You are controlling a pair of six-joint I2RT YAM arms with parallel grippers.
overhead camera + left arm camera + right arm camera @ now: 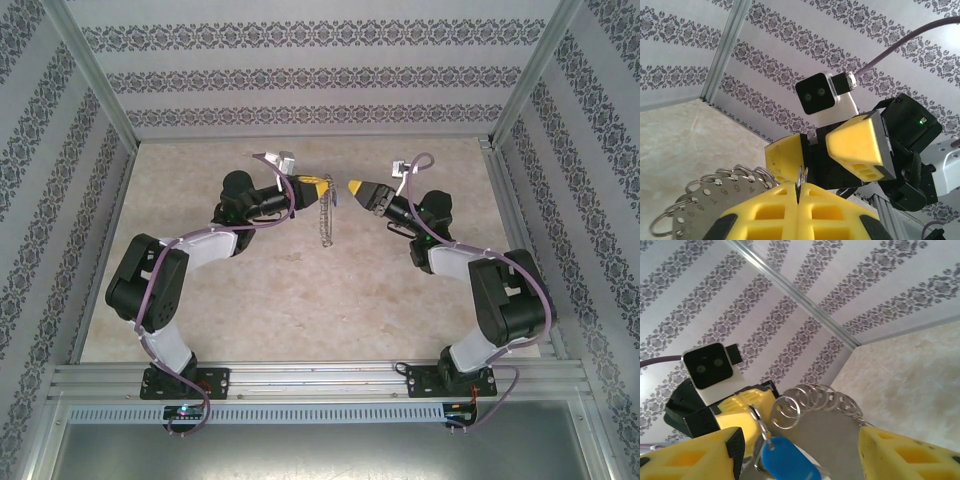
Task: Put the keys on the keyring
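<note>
Right wrist view puts the blue key (784, 462) between the spread fingers of the right gripper (799, 439), not visibly clamped. The left gripper (799, 192) is pressed together, pinching a thin loop of the keyring (705, 200), which hangs above the worktop (300, 300). If the right gripper closes off-centre, it could knock the key aside or tug the loop out of the pinch.

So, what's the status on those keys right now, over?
Left end effector shut on keyring. Right end effector open, facing it. Blue key between its jaws, ungripped. Nothing in the way.
</note>
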